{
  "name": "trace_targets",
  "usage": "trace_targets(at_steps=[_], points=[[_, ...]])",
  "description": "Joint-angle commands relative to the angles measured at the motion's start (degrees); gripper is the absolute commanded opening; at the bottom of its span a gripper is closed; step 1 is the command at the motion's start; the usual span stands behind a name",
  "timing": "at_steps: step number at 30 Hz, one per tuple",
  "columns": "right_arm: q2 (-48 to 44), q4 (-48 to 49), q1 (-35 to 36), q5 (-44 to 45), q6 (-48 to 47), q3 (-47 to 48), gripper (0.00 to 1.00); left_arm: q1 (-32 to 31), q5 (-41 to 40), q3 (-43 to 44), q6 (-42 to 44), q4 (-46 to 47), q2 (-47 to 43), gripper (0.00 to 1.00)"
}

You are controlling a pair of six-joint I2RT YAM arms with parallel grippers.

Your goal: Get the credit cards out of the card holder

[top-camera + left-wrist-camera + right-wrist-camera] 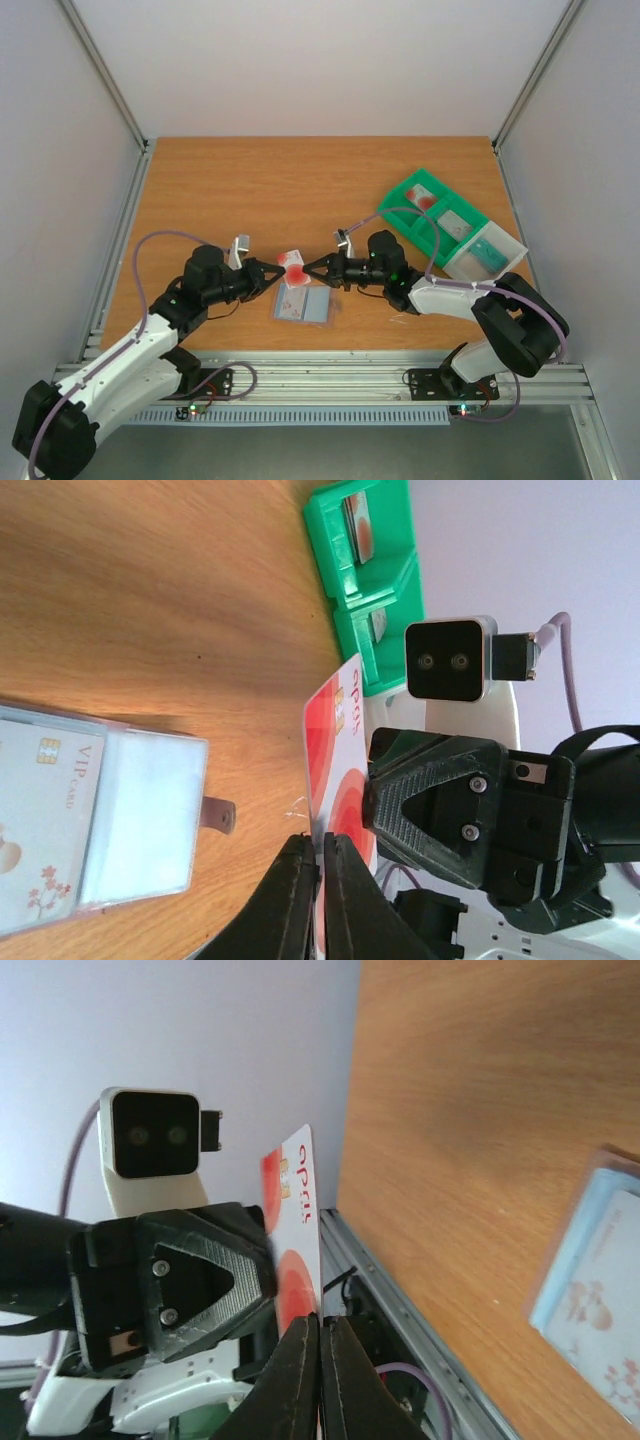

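Red-and-white thin plastic credit card [294, 266] [335, 730] [300, 1200]: white ground, red discs, small gold chip, red lettering. It's held in the air mid-counter, near side, approx. over the far edge of the holder. Tilted, printed face partly up twd the top cam. In both wrist views its long axis runs on from the fingers. Scene direction isn't clear from above.

Left end effector [281, 268] [320, 900] has it between its fingers from the left, right end effector [308, 268] [320, 1370] from the right. Only the right is pressed tight on it; the left is starting to open.

Below: open bifold card holder [316, 305] [150, 810], grey-blue inside, flat on the wooden counter [250, 190], w/ a cream VIP card [289, 304] [50, 820] in its left panel. Green plastic compartment tray [400, 192] sits far right.
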Motion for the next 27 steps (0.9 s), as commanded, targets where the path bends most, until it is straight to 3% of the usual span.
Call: trace_targets(at_steps=[1, 6, 9, 13, 18, 22, 27], points=[[0.3, 9.1, -0.6, -3.7, 0.4, -0.7, 0.01, -0.3, 2.4, 0.2, -0.1, 8.1, -2.8, 0.14], [-0.5, 7.4, -1.0, -6.6, -2.3, 0.1, 0.01, -0.3, 2.8, -0.6, 0.7, 6.9, -5.5, 0.42], [-1.1, 7.4, -1.3, -9.5, -3.1, 1.0, 0.01, 0.3, 4.5, 0.6, 2.9, 3.9, -7.1, 0.51], [-2.5, 5.4, -1.4, -12.8, -5.0, 2.1, 0.01, 3.1, 6.2, 5.6, 11.7, -8.5, -7.5, 0.53], [-3.2, 5.2, -1.4, -17.9, -6.1, 3.5, 0.01, 7.1, 16.3, 9.6, 15.0, -11.0, -4.9, 0.54], [-3.3, 4.4, -1.5, -19.9, -6.7, 3.9, 0.01, 7.5, 21.1, 15.0, 21.6, -19.2, -2.4, 0.57], [-3.6, 2.8, -1.4, -20.3, -7.6, 4.4, 0.01, 7.6, 23.1, 18.7, 28.1, -26.1, -0.3, 0.50]])
